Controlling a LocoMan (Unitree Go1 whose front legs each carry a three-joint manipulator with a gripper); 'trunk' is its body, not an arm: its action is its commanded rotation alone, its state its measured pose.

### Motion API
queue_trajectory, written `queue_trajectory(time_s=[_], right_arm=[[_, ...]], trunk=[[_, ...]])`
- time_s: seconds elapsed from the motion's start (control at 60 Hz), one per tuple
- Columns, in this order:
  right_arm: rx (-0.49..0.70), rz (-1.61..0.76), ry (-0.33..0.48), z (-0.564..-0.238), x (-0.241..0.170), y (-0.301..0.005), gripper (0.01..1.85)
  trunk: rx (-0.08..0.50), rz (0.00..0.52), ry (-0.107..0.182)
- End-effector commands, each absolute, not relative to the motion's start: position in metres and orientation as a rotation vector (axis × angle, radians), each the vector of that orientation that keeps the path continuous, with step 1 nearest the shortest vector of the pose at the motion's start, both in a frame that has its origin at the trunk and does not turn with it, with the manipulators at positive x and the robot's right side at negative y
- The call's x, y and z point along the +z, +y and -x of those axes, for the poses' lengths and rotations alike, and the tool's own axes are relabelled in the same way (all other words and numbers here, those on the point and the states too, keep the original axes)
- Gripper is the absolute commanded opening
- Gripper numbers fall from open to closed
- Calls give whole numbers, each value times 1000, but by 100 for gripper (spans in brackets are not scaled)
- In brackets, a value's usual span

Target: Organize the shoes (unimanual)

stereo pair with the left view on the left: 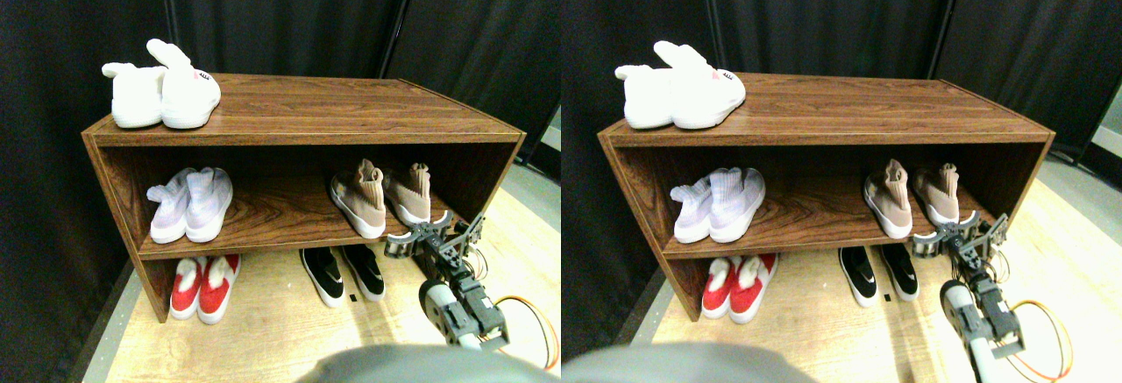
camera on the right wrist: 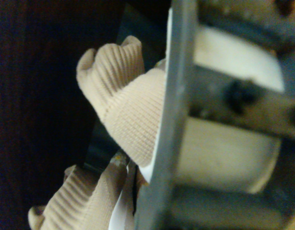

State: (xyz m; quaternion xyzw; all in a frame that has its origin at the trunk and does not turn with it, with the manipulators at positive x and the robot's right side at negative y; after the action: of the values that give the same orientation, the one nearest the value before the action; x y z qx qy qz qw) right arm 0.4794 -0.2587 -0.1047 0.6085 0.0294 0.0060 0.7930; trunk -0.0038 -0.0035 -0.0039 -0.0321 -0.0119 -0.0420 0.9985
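Stereo pair view: a wooden shelf unit [stereo pair with the left view on the left: 298, 107] stands on a pale wood floor [stereo pair with the left view on the left: 289, 330]. White plush slippers [stereo pair with the left view on the left: 166, 94] sit on its top at the left corner. On the middle shelf, a pale lilac pair [stereo pair with the left view on the left: 191, 203] lies at left and the tan knit sneakers [stereo pair with the left view on the left: 381, 195] at right, side by side, heels toward the camera. On the floor beneath, a red-and-white pair [stereo pair with the left view on the left: 206, 287] is at left and black slip-ons [stereo pair with the left view on the left: 344, 273] are at centre. The right gripper [stereo pair with the left view on the left: 436, 234] reaches in from the lower right to the shelf's front edge, just before the heel of the right-hand tan sneaker; contact is unclear. Whether the fingers are open or closed cannot be told.

Wrist view: two ribbed tan sneaker collars [camera on the right wrist: 125, 100] show close beyond the blurred jaw frame [camera on the right wrist: 171, 120], one collar by the frame's edge.
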Motion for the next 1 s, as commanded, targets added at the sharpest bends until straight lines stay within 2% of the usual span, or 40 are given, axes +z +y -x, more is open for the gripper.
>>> queue_trajectory(time_s=[0.017,0.233,0.5,0.633,0.683,0.717,0.733,0.767,0.8,0.85,1.0], right_arm=[[90,-1284,24,-469,-89,-255,178],[166,-1270,30,-440,-80,-255,175],[199,-1258,-20,-411,-72,-264,165],[190,-1204,-90,-399,-65,-273,126],[162,-1197,-142,-395,-61,-277,100],[143,-1174,-187,-394,-59,-283,72],[141,-1168,-197,-394,-58,-285,64],[101,-1155,-260,-394,-55,-289,32],[77,-1149,-299,-394,-53,-291,14],[76,-1131,-310,-394,-50,-294,6],[98,-1115,-370,-394,-37,-308,6]], trunk=[[-82,73,-6],[-88,73,-15],[-100,67,-23],[-106,65,-27],[-106,65,-27],[-113,62,-29],[-113,62,-29],[-113,62,-29],[-118,61,-32],[-122,60,-35],[-130,60,-36]])
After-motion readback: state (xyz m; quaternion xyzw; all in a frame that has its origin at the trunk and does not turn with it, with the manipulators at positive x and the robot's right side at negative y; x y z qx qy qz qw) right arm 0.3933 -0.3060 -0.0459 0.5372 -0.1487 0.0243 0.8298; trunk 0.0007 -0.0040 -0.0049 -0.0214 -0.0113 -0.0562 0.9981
